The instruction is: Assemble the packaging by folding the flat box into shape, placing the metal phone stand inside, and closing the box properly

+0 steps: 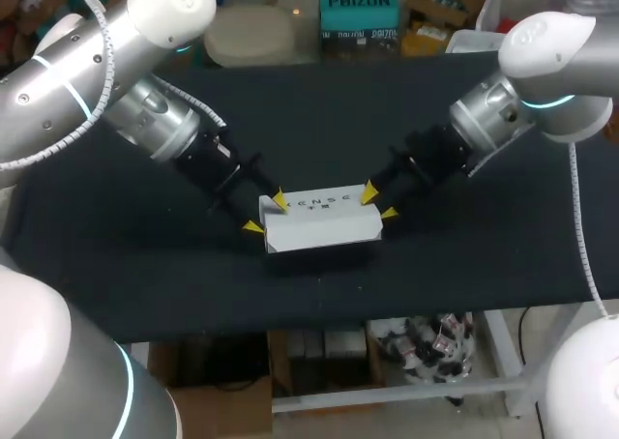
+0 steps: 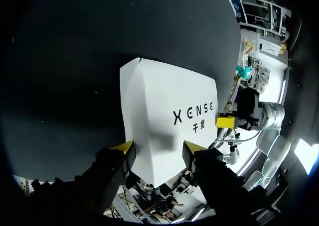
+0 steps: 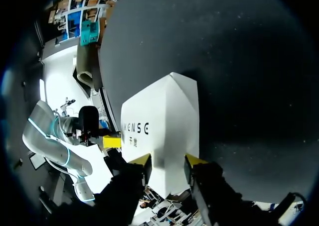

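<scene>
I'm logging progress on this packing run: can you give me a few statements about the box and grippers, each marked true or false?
1. The box lies near the middle of the table. True.
2. The box is a flat sheet. False: it is folded up, with a top and a front face showing.
3. The left gripper is at one end of the box and the right gripper at the other. True.
4. A phone stand lies on the table beside the box. False: no stand shows in any view.
</scene>
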